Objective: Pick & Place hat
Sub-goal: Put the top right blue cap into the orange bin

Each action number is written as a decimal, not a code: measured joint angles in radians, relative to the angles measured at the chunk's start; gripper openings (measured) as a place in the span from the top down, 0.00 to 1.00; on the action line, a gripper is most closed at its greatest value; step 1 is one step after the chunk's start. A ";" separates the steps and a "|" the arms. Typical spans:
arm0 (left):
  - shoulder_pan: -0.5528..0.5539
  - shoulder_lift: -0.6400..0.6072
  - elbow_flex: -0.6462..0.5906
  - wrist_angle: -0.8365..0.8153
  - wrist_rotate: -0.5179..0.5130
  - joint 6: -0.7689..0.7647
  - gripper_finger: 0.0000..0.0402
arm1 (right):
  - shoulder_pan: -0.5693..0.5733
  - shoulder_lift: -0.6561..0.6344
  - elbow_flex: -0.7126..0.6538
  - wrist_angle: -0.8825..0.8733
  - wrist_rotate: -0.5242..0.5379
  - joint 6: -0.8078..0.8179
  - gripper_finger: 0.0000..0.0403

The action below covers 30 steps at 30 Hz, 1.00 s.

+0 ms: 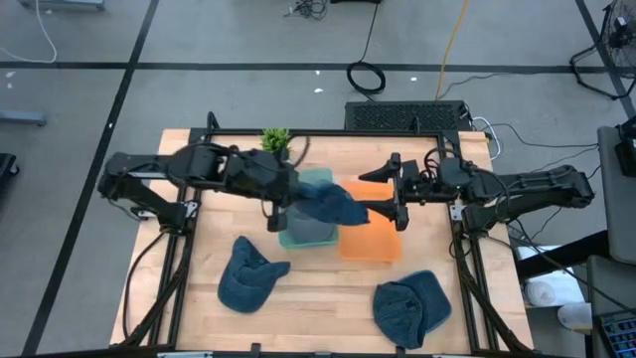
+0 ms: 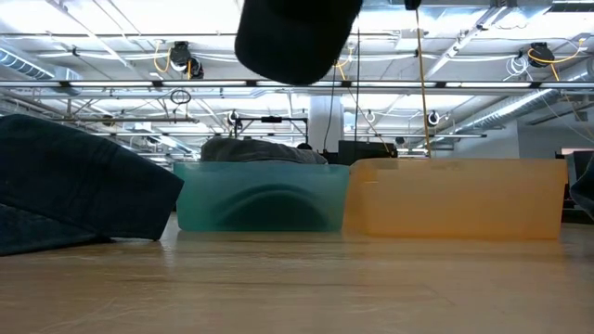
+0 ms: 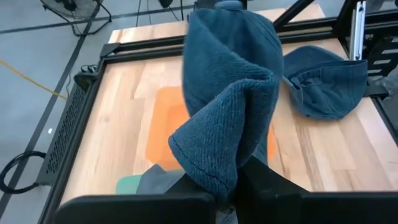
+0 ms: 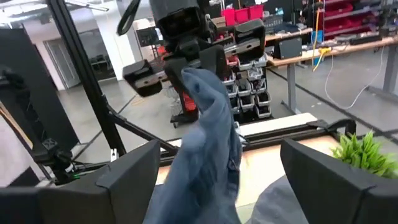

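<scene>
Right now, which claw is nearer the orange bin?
Right. The right claw hangs open at the orange bin's back edge, at the blue hat's brim. The left claw is shut on that hat over the teal bin, farther off.

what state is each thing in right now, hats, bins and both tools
held hat: in the air over the bins, pinched by the left tool
left tool: shut on the held hat
right tool: open, beside the held hat
teal bin: upright, a grey hat inside
orange bin: upright, empty
front left hat: lying on the table
front right hat: lying on the table
</scene>
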 joint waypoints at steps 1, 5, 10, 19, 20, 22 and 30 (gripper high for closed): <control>0.000 0.014 0.009 0.000 0.000 0.002 0.96 | 0.000 0.004 0.000 0.000 0.000 0.013 0.21; 0.001 0.055 0.032 0.005 -0.001 0.021 0.96 | 0.000 0.023 0.000 -0.008 0.001 0.032 0.21; 0.001 0.071 0.033 0.057 0.000 0.030 0.96 | 0.000 0.047 0.000 -0.018 -0.002 0.065 0.21; 0.001 0.070 0.034 0.054 0.002 0.025 0.96 | 0.022 0.078 0.000 0.018 -0.004 0.063 0.25; 0.001 0.070 0.034 0.050 0.002 0.021 0.96 | 0.025 0.078 0.000 0.021 -0.004 0.060 0.28; 0.001 0.070 0.034 0.042 0.003 0.020 0.96 | 0.028 0.078 0.000 0.024 -0.004 0.051 0.32; 0.001 0.070 0.034 0.040 0.003 0.012 0.96 | 0.028 0.078 0.000 0.023 -0.004 0.045 0.60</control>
